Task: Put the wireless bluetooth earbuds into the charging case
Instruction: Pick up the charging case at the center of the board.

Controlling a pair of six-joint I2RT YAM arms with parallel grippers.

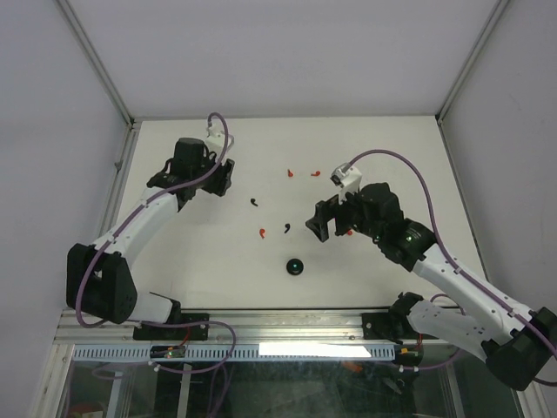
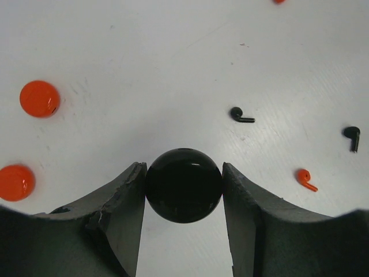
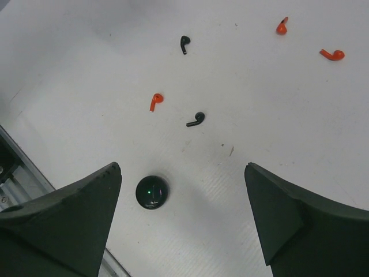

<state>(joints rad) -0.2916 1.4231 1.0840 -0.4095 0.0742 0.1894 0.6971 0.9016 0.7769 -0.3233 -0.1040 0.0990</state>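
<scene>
My left gripper [image 2: 183, 168] is shut on a glossy black round charging case [image 2: 183, 193], one pad on each side; in the top view this gripper [image 1: 219, 179] is over the left half of the table. Small earbuds lie loose on the white table: black ones [image 2: 239, 115] [image 2: 351, 136] and red ones [image 2: 304, 178]. My right gripper [image 3: 183, 167] hangs open and empty above the table, in the top view [image 1: 333, 219] at mid-right. Below it lie a second black round case [image 3: 152, 191] showing a green light, black earbuds [image 3: 197, 119] [image 3: 184, 42] and red earbuds [image 3: 155, 100] [image 3: 282, 25] [image 3: 332, 54].
Two round red discs [image 2: 39, 98] [image 2: 14, 182] lie left of the left gripper. The second black case [image 1: 295, 266] sits near the table's front edge, by the metal rail [image 1: 261, 324]. White walls close the table's far side and both flanks.
</scene>
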